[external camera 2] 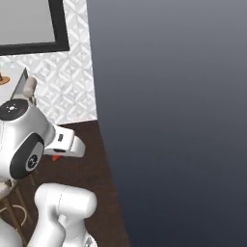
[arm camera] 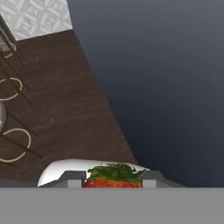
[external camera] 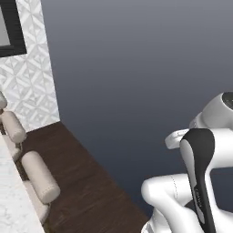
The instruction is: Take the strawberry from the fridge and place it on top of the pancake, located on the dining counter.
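Strawberry (arm camera: 114, 180) — clamped between the end effector (arm camera: 113, 178) fingertips

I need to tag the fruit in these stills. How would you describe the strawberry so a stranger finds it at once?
Start at the robot's gripper, low in the hand view, above the dark wood floor. The strawberry sits clamped between its two grey fingertips. It is the one bright red thing there, topped with green leaves; a red speck under the white hand in the right base view is likely the same fruit.

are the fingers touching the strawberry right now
Touching. In the hand view the strawberry sits wedged between the two fingers, its red sides flush against both with no gap showing.
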Controlling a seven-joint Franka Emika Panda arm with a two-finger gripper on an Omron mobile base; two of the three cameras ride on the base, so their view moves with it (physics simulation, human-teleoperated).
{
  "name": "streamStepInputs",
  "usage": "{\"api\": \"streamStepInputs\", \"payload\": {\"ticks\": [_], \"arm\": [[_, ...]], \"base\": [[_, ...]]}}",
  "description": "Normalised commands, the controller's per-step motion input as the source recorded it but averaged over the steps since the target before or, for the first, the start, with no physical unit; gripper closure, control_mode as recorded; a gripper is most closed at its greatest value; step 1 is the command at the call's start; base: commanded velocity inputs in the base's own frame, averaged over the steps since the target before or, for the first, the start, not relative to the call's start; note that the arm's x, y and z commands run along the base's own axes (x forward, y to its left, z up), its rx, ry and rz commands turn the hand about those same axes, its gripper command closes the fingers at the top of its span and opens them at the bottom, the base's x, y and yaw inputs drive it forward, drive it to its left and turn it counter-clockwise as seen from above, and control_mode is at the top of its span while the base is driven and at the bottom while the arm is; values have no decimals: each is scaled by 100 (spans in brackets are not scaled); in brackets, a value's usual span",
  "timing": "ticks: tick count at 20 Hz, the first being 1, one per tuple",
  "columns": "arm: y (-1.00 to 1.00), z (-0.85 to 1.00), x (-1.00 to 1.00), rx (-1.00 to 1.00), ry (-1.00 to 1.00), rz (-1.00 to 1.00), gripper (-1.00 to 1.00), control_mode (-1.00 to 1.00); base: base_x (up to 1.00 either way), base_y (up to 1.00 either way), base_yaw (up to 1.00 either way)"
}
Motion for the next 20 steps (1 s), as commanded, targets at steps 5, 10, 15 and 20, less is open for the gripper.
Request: {"api": "streamStepInputs", "payload": {"ticks": [5,10,15,20], "arm": [[0,0,0,0,0,0,100,100],[0,0,0,0,0,0,100,100],[0,0,0,0,0,0,100,100],[0,0,0,0,0,0,100,100]], "base": [[100,-22,61],[100,-35,39],[100,-16,16],[100,0,11]]}}
